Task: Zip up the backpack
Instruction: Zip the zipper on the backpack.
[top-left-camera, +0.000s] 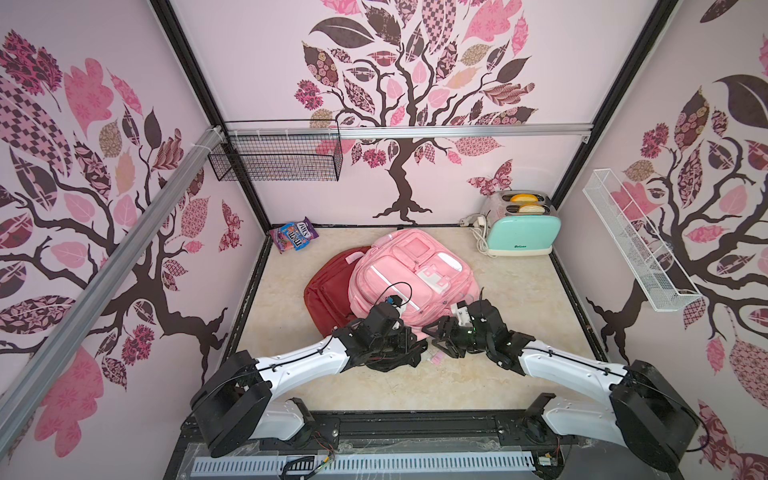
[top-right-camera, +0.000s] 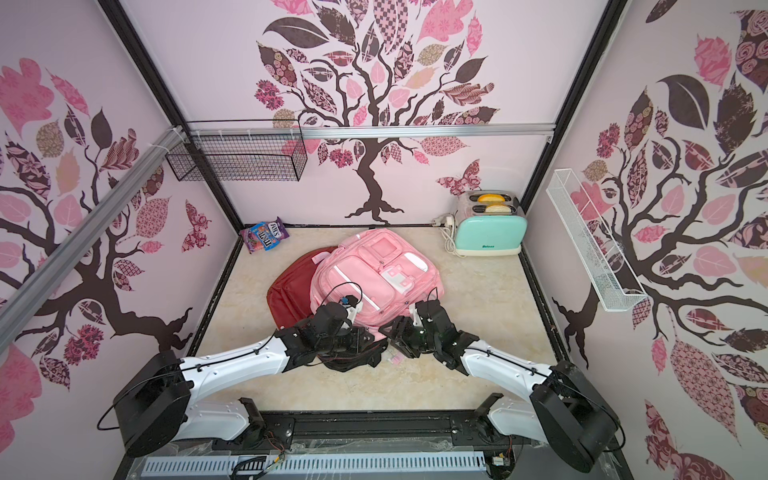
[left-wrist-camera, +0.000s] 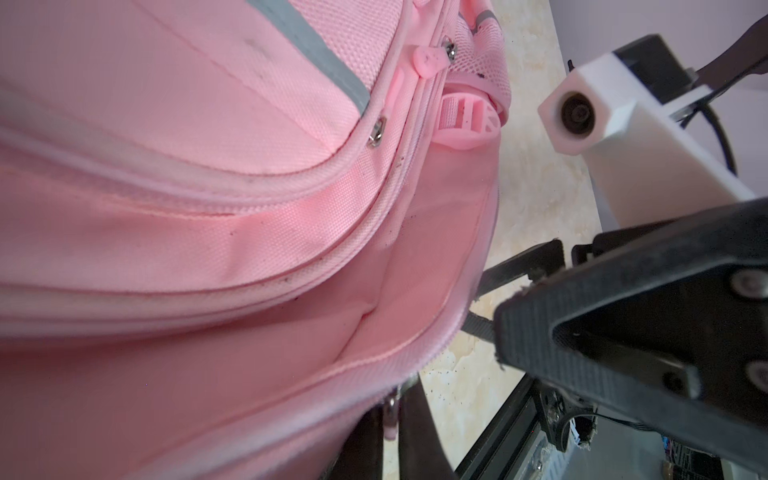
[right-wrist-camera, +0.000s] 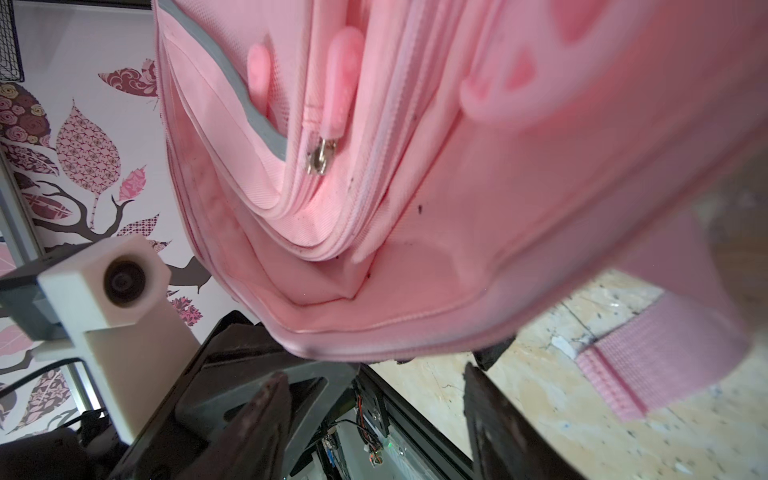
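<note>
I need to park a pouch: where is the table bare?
Bare: the right strip between the pink backpack and the wall, in front of the toaster; the near band between left arm and right arm. Crowded: the middle, with the red backpack; far-left corner holds the candy bag.

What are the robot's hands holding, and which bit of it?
The left fingers look pinched shut on the pink fabric backpack, at its near edge. The right fingers are open and hold nothing.
</note>
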